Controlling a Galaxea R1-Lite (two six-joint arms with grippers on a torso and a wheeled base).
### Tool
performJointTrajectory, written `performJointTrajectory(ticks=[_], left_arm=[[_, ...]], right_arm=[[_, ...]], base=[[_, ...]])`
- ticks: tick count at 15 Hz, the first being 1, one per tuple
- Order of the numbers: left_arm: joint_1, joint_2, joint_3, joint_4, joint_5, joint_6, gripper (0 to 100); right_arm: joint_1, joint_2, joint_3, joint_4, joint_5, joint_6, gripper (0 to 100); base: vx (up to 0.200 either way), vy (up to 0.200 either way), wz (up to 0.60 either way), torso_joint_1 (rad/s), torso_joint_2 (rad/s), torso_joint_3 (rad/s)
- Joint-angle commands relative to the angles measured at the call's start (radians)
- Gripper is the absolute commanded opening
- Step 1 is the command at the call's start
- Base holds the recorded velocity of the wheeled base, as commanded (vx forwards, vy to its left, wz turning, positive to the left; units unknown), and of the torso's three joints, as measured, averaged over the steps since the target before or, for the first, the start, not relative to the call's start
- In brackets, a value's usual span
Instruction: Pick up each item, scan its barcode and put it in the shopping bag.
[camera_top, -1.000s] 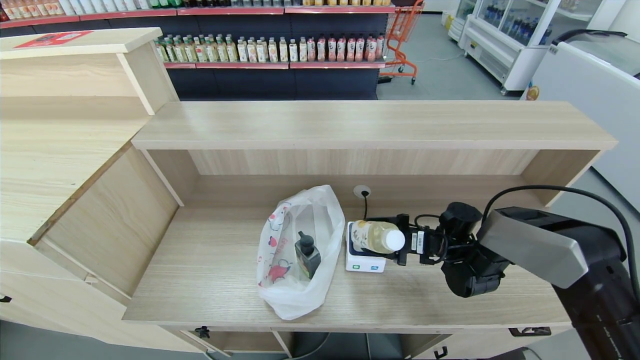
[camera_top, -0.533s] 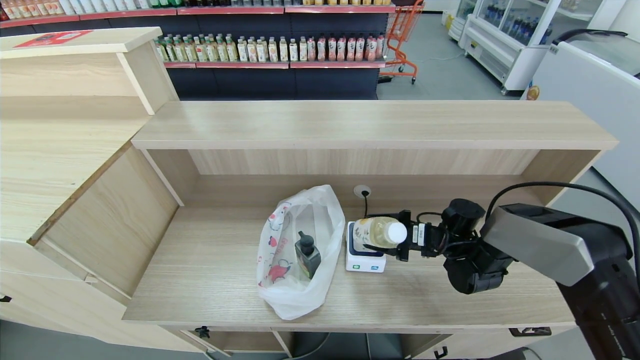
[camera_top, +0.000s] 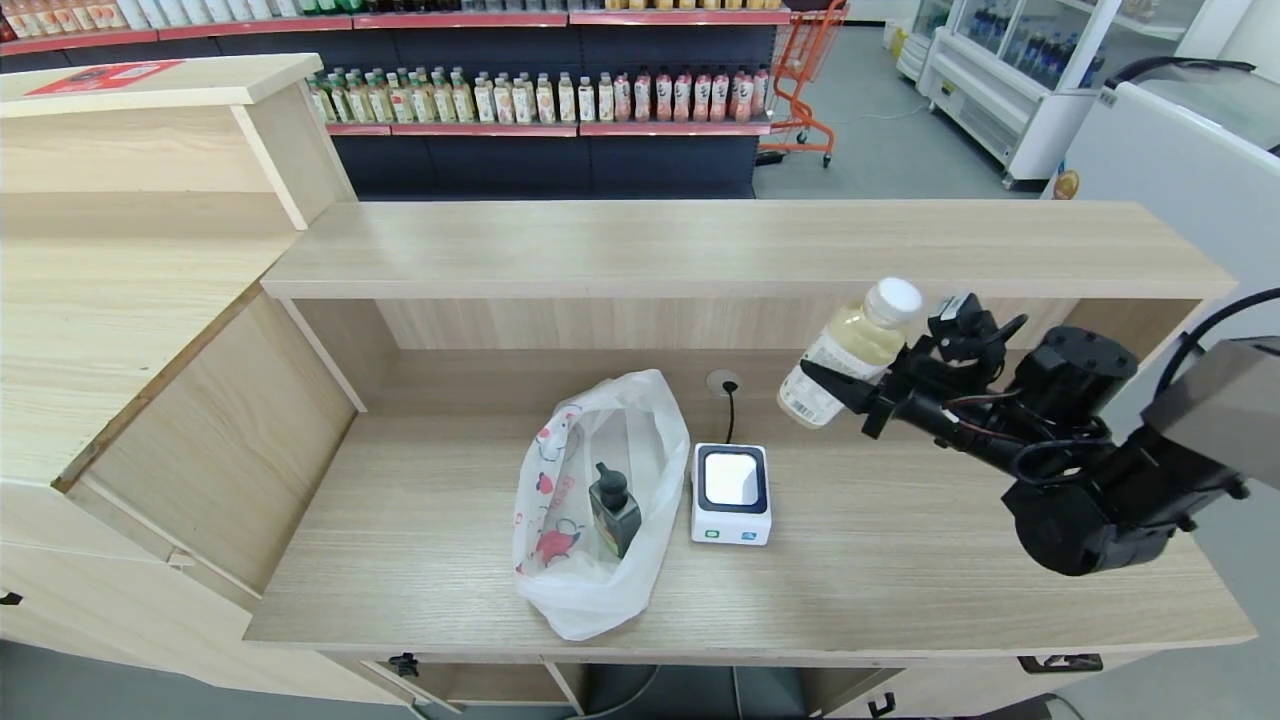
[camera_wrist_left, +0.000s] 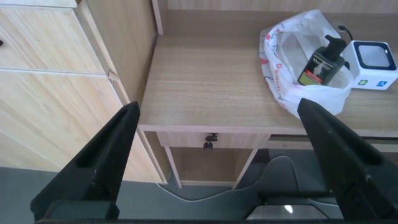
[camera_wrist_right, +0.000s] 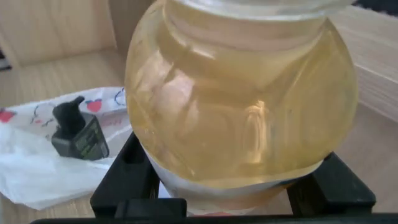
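Bottle: the yellow-drink bottle (camera_top: 838, 362) is held in the air above the table (camera_top: 900, 570), behind and to the right of the scanner (camera_top: 732, 492).
Axis: tilted, with the white cap up and to the right and the base down and to the left.
Right fingers (camera_top: 830, 383): closed on the bottle's body.
Shopping bag (camera_top: 570, 560): lies open just left of the scanner, with a dark pump bottle (camera_top: 614, 510) inside.
Direction: the bag's mouth lies down and left of the bottle's base, past the scanner, so the right arm likely carries it there.
Left fingers (camera_wrist_left: 106, 162): spread wide and holding nothing, off the table's front left corner.
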Motion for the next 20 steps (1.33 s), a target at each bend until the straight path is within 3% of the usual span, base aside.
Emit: performJointTrajectory(ticks=[1,4,8,14,20], left_arm=[[0.000,0.001,0.000,0.000,0.000,0.000,100],[0.000,0.000,0.000,0.000,0.000,0.000,100],[0.000,0.001,0.000,0.000,0.000,0.001,100],[0.000,0.001,0.000,0.000,0.000,0.001,100],[0.000,0.001,0.000,0.000,0.000,0.000,100]], right_arm=[[0.018,-0.187,0.086,0.066,-0.080,0.071,0],[0.009,-0.252,0.083,0.099,-0.079,0.152,0],[0.023,-0.294,0.123,0.253,-0.086,0.166,0],[0.064,-0.235,0.158,0.241,-0.079,0.164,0],[0.171,-0.031,-0.038,0.250,-0.077,0.157,0]], base=[[0.000,0.000,0.00,0.000,0.00,0.000],[0.000,0.000,0.00,0.000,0.00,0.000],[0.000,0.000,0.00,0.000,0.00,0.000],[0.000,0.000,0.00,0.000,0.00,0.000],[0.000,0.000,0.00,0.000,0.00,0.000]])
